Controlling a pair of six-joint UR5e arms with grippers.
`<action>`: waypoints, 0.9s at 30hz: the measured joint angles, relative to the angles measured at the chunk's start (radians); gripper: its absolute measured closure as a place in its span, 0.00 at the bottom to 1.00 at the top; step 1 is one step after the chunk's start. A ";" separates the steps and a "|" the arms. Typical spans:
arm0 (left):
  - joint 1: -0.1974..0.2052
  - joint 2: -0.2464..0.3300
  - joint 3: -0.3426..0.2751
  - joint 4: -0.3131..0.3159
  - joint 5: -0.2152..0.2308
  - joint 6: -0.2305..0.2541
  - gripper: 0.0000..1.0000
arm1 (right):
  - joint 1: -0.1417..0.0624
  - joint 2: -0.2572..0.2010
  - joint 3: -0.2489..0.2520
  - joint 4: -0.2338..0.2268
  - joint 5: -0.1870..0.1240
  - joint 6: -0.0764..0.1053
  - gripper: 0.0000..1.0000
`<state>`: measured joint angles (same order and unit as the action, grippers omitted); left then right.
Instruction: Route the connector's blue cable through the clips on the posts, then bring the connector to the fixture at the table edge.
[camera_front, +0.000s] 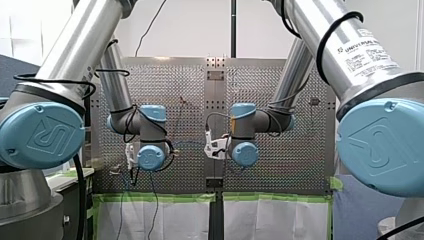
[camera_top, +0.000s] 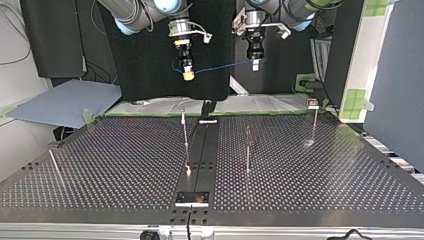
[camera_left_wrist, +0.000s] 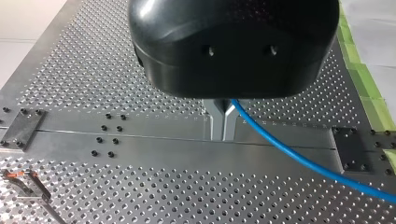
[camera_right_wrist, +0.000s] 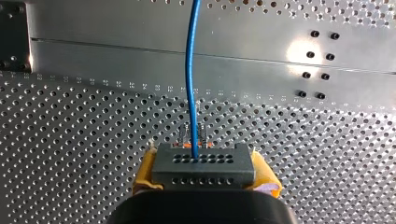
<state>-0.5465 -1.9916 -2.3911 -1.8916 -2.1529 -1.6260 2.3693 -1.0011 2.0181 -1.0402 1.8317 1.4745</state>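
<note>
In the top view both grippers hang high above the far edge of the perforated table (camera_top: 310, 170). My right gripper (camera_top: 188, 75), with yellow pads, is shut on the dark grey connector (camera_right_wrist: 203, 161). The blue cable (camera_right_wrist: 190, 79) leaves the connector's face and runs ahead of it. The cable (camera_top: 220, 67) spans across to my left gripper (camera_top: 255, 64). In the left wrist view, that gripper's metal fingers (camera_left_wrist: 223, 135) are shut on the cable (camera_left_wrist: 299, 156), which trails off to one side. Three upright posts (camera_top: 185, 134) (camera_top: 247, 150) (camera_top: 314, 125) stand below. The fixture (camera_top: 192, 198) sits at the far table edge.
A tilted thin rod (camera_top: 54, 162) stands near the top view's left edge. A clip post with an orange tip (camera_left_wrist: 28, 184) shows beside my left gripper. A blue sheet (camera_top: 65, 105) lies off the table's far left. A smooth metal strip (camera_top: 205, 150) runs down the table's middle.
</note>
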 joint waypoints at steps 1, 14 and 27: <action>0.000 0.000 0.000 0.000 0.000 0.000 0.99 | 0.000 0.000 0.000 0.000 0.000 0.000 1.00; -0.001 0.025 0.031 -0.003 0.023 0.000 0.99 | -0.001 -0.001 0.000 0.003 0.000 0.000 1.00; -0.001 0.028 0.038 -0.003 0.026 0.000 0.99 | -0.001 -0.002 0.000 0.003 0.000 0.000 1.00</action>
<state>-0.5480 -1.9640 -2.3528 -1.8947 -2.1268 -1.6260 2.3678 -1.0026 2.0181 -1.0371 1.8317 1.4745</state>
